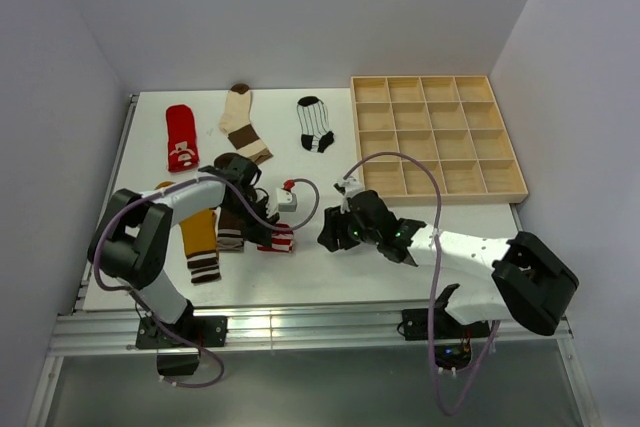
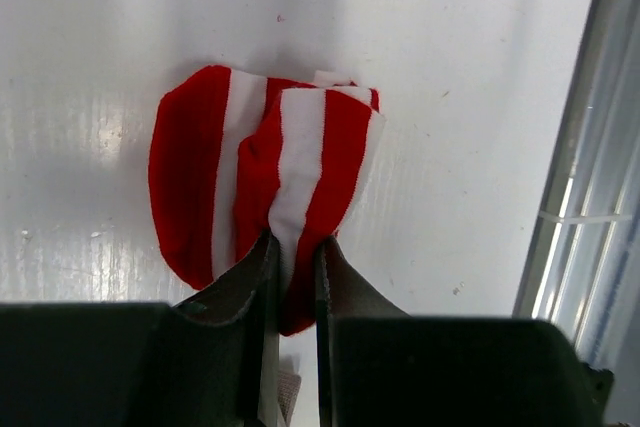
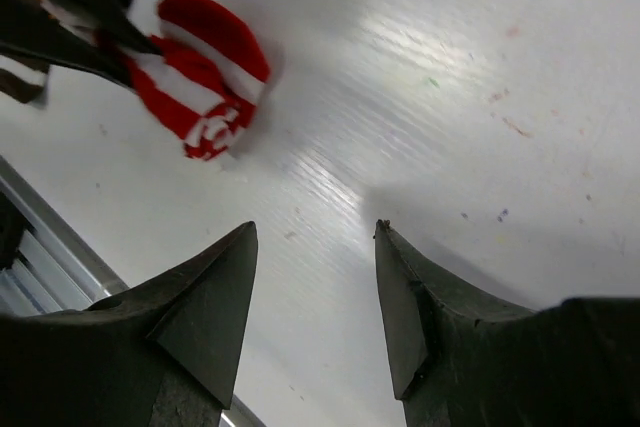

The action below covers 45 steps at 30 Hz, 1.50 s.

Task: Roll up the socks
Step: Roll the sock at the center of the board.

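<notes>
The red-white striped sock (image 2: 265, 172) lies bunched and folded over on the white tabletop (image 1: 400, 257), near the middle of its near edge. The left end effector (image 2: 295, 247) is narrowed to a slit, pinching a fold of that sock. The right end effector (image 3: 315, 232) stands wide and holds nothing, over bare tabletop just right of the sock and apart from it. Toward the near left corner lie the dark brown sock (image 1: 231, 219) and the mustard sock (image 1: 200, 242) with its striped cuff. Along the far edge, from the left, lie the red patterned sock (image 1: 181, 137), the cream-and-brown sock (image 1: 243, 122) and the white black-striped sock (image 1: 316, 124). A wooden compartment tray (image 1: 450, 198) fills the far right corner.
</notes>
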Tool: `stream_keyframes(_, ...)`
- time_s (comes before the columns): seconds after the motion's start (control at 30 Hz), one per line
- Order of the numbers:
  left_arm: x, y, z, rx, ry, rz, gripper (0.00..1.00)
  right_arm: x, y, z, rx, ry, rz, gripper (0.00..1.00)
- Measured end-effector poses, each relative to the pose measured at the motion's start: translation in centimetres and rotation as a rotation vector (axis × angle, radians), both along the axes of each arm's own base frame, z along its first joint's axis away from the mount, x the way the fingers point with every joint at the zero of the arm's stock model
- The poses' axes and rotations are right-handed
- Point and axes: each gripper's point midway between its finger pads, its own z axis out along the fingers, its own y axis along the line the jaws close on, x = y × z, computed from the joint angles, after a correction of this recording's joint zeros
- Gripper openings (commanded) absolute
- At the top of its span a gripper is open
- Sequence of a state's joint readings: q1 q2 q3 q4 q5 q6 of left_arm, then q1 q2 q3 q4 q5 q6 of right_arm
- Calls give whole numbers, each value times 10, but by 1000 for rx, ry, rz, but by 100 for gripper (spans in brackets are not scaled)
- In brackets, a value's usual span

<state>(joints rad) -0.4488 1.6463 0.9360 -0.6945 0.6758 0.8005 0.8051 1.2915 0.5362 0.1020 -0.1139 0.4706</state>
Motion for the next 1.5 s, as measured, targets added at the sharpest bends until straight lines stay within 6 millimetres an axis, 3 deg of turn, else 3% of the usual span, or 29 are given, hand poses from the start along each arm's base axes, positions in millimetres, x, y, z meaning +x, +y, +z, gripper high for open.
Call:
stream_keyframes(0.1,-1,0,-1,-4,60,1,0,-6,14,14,2,-92,42,58)
stream_keyframes(0.33,-11,-2,-3,-26,262,-5,0,-42,59,25,-35,-235,227,59)
stream_keyframes(0.43,-21,0,-4,-23,367,2,0,-43,78,27,-81,-288,282,59)
stream_keyframes(0.57,-36,4,-4,-5,481,12,0,-39,120,38,-122,-364,349,59)
stream_keyframes(0.7,-45,8,-4,19,540,17,0,-41,141,28,-170,-390,410,59)
stream_keyframes(0.93,-48,13,-4,37,565,27,0,-48,131,-9,-293,-350,473,59)
stream_keyframes(1.37,-50,15,-5,59,619,55,0,-57,130,-21,-332,-337,509,57)
stream_keyframes(1.5,-50,15,-5,65,626,61,0,-58,130,-25,-340,-337,509,47)
